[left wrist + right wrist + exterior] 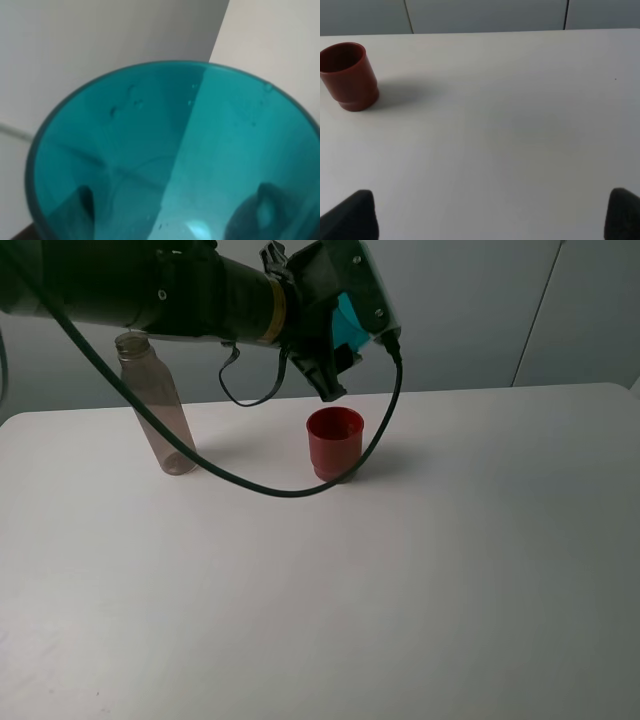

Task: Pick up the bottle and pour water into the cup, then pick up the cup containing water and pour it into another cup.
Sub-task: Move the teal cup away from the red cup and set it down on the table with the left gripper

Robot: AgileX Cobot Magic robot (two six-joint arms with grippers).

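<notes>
My left gripper [340,352] is shut on the teal cup [349,324], held tipped in the air just above and behind the red cup [335,441]. In the left wrist view the teal cup [170,150] fills the frame, and the dark fingers [85,205] show through its wall on both sides. The red cup stands upright on the table and also shows in the right wrist view [347,75]. The bottle [155,405] stands upright and uncapped at the back left. My right gripper [487,220] is open over bare table, well to the side of the red cup.
A black cable [250,485] hangs from the left arm and loops down to the white table [400,590] between the bottle and the red cup. A grey wall runs behind the table's far edge.
</notes>
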